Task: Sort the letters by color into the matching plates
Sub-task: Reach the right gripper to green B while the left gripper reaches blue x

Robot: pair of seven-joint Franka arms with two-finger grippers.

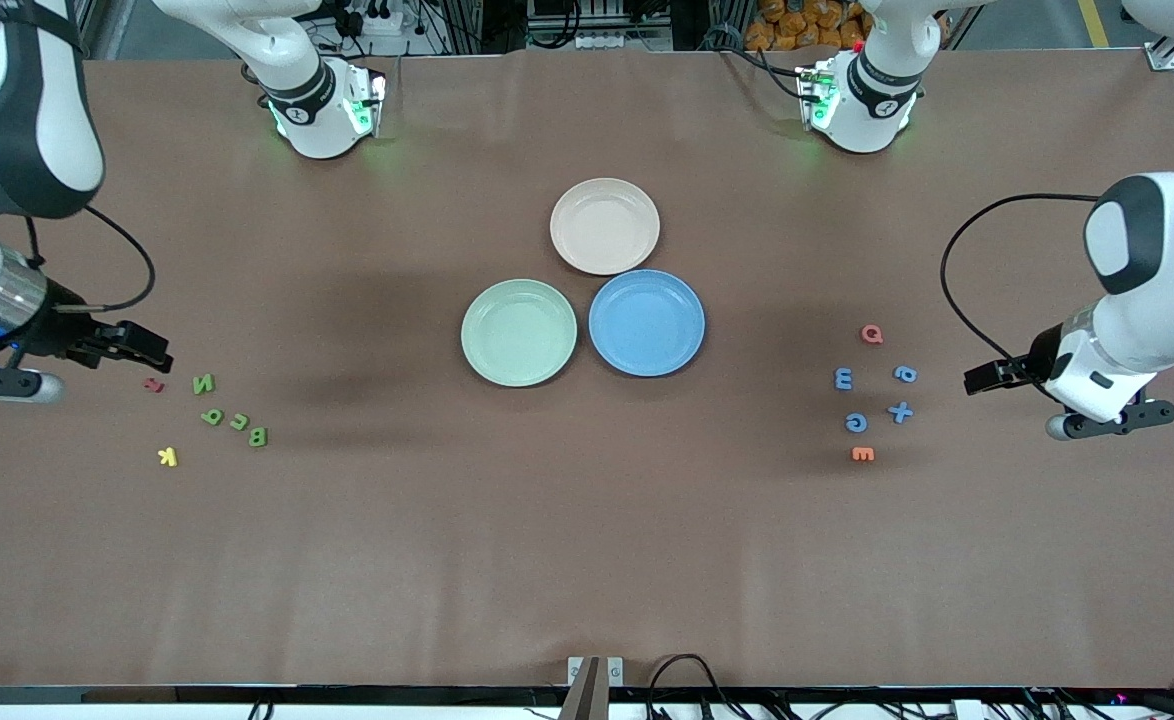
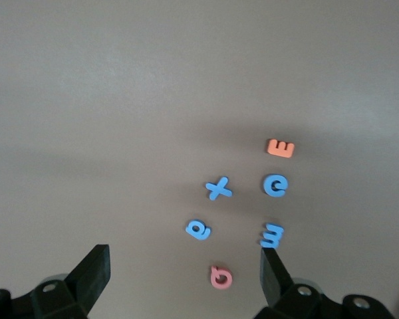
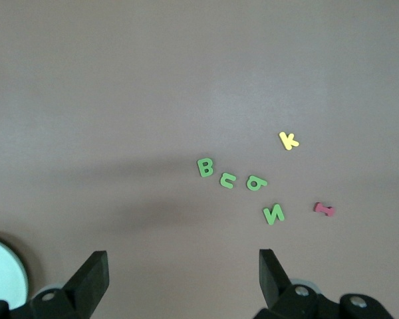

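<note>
A mint green plate (image 1: 518, 333) and a blue plate (image 1: 647, 322) sit side by side at the table's middle. Several green letters (image 1: 212, 416) lie toward the right arm's end and show in the right wrist view (image 3: 256, 183). Several blue letters (image 1: 900, 411) lie toward the left arm's end and show in the left wrist view (image 2: 219, 190). My right gripper (image 1: 152, 350) is open and empty over the table beside the green letters. My left gripper (image 1: 982, 378) is open and empty beside the blue letters.
A beige plate (image 1: 604, 226) touches the blue plate on the side toward the robots. A yellow K (image 1: 167, 457) and a red letter (image 1: 153, 384) lie among the green ones. A pink letter (image 1: 872, 334) and an orange E (image 1: 862, 454) lie among the blue ones.
</note>
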